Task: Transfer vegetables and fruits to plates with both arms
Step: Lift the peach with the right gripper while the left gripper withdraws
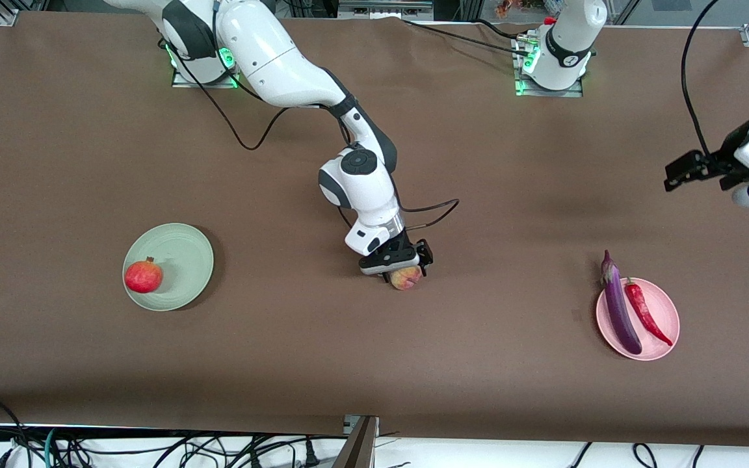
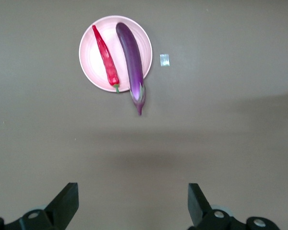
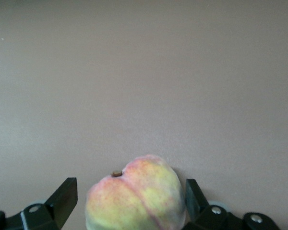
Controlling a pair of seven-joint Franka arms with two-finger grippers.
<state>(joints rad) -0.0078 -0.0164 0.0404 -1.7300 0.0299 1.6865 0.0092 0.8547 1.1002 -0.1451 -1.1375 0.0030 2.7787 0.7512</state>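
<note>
Bare table (image 1: 283, 338) between peach (image 1: 406, 278) and green plate (image 1: 183, 250); nothing blocking.

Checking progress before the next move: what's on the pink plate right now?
On the pink plate lie the eggplant and the red chili, side by side. The eggplant's stem end hangs over the rim onto the table. The plate under them is partly covered.

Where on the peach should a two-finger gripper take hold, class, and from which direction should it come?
Grip the peach across its widest round middle, coming straight down from above. It sits alone on the bare table with its stem end showing, so both flanks look free. The right gripper is already placed so, one finger on each flank, though neither is pressed in yet. The left gripper waits open.
</note>
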